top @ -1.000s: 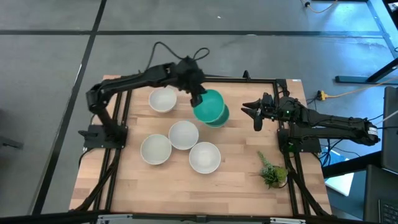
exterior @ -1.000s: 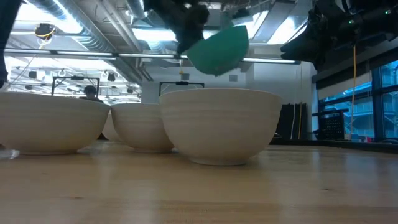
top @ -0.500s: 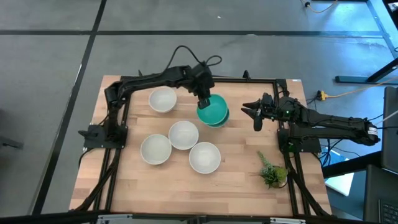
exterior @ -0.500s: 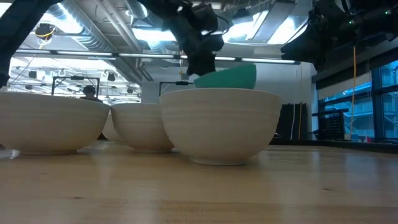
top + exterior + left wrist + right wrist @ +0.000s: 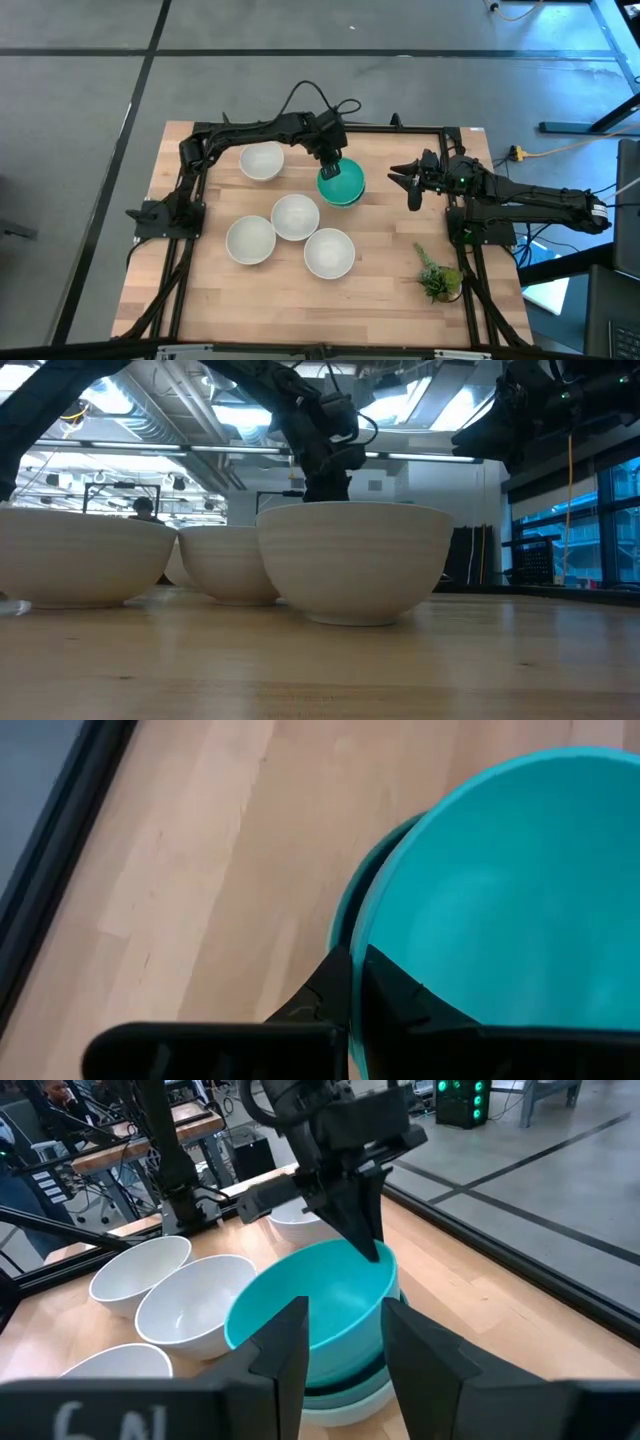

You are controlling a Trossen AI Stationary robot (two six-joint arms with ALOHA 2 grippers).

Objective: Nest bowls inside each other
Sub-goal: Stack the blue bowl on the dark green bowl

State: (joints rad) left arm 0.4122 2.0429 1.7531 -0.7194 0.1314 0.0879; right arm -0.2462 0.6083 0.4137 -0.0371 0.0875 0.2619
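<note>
A grey floor (image 5: 80,120) crossed by dark lines surrounds the wooden table (image 5: 380,290); ceiling lights (image 5: 240,415) glow overhead.

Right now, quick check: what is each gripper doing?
Left gripper: shut on the rim of the turquoise bowl, which sits in the bowl stack.
Right gripper: fingers apart, empty, waiting beside the stack.

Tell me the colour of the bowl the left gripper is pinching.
Bright turquoise bowl, seen best in the right wrist view.
</note>
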